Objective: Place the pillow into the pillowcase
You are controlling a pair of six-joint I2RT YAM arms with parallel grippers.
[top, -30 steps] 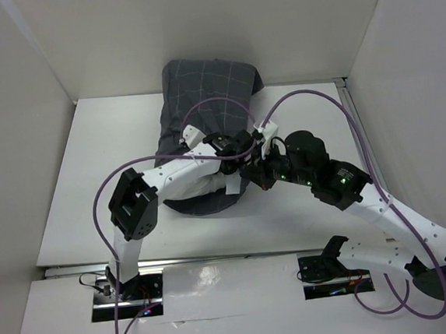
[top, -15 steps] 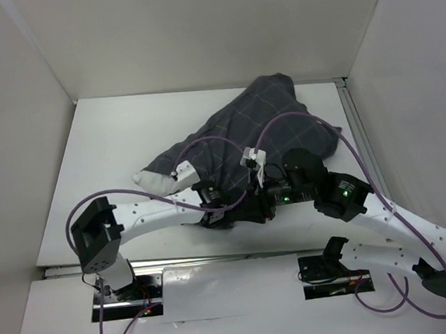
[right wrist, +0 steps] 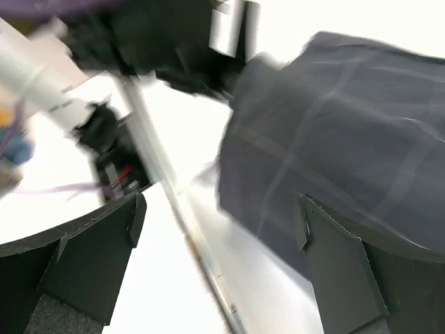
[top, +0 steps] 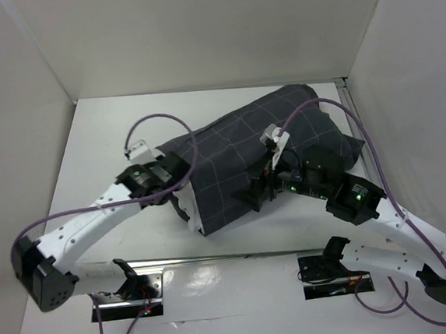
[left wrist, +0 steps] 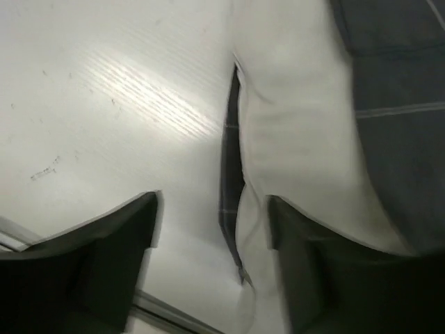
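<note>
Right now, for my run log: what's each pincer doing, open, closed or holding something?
Left pincer: open, nothing gripped.
Right pincer: open, nothing gripped.

The pillow [left wrist: 299,125] lies mostly inside the pillowcase [top: 253,153], on the table's [top: 103,138] middle and right.

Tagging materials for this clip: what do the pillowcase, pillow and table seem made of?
Pillowcase: woven cloth, perhaps cotton, matt dark grey with thin pale grid lines; it drapes in soft folds.
Pillow: plain white fabric, apparently softly stuffed, judging by its dented surface.
Table: hard, smooth white board, slightly glossy; the left wrist view shows streaked glare.
</note>
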